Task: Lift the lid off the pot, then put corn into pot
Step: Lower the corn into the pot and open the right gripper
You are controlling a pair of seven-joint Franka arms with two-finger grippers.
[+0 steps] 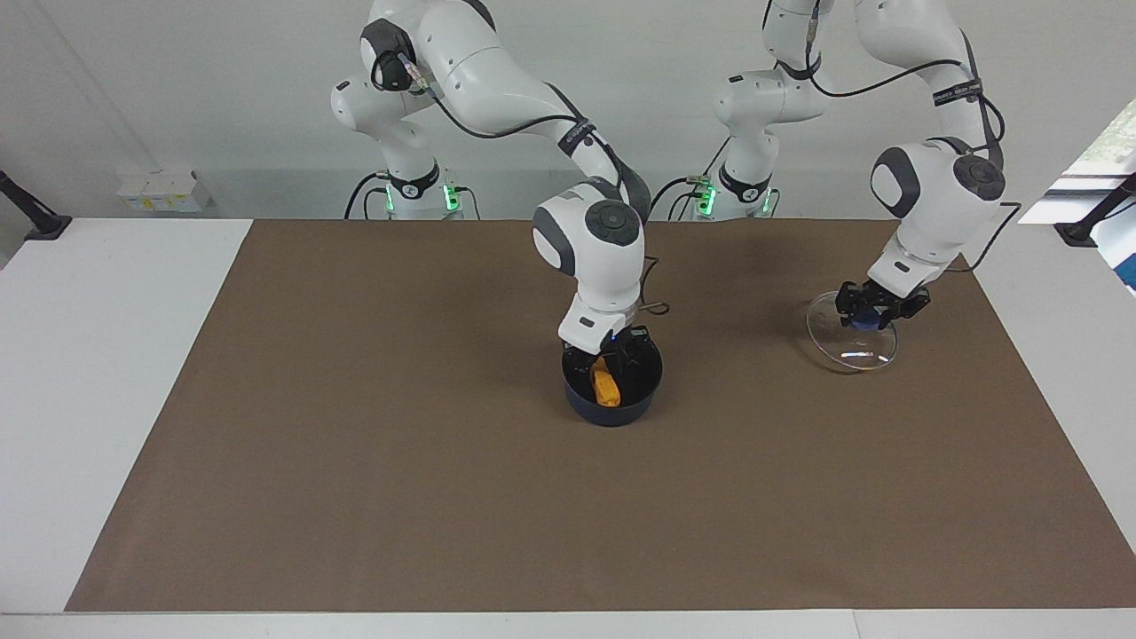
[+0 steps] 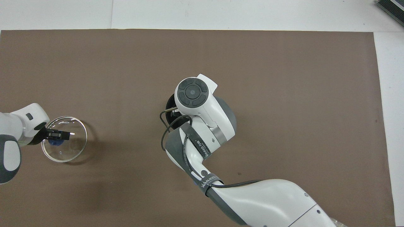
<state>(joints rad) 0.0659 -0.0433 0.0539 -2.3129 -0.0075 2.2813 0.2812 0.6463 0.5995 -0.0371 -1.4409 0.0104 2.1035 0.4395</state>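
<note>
The dark navy pot (image 1: 612,410) stands mid-mat; its handle is hidden. My right gripper (image 1: 608,358) reaches down into it. The orange-yellow corn (image 1: 606,388) leans inside the pot, its upper end at the gripper's tips. In the overhead view the right arm covers nearly all of the pot (image 2: 170,101) and all of the corn. My left gripper (image 1: 874,311) is shut on the blue knob (image 2: 53,143) of the glass lid (image 1: 848,353). It holds the lid tilted, low over the mat at the left arm's end. The lid (image 2: 68,148) and left gripper (image 2: 58,135) also show in the overhead view.
A brown mat (image 1: 355,461) covers most of the white table. A thin black cable (image 2: 161,132) loops beside the right arm's wrist, above the pot. A dark object (image 2: 391,8) lies at the table's corner farthest from the robots, at the right arm's end.
</note>
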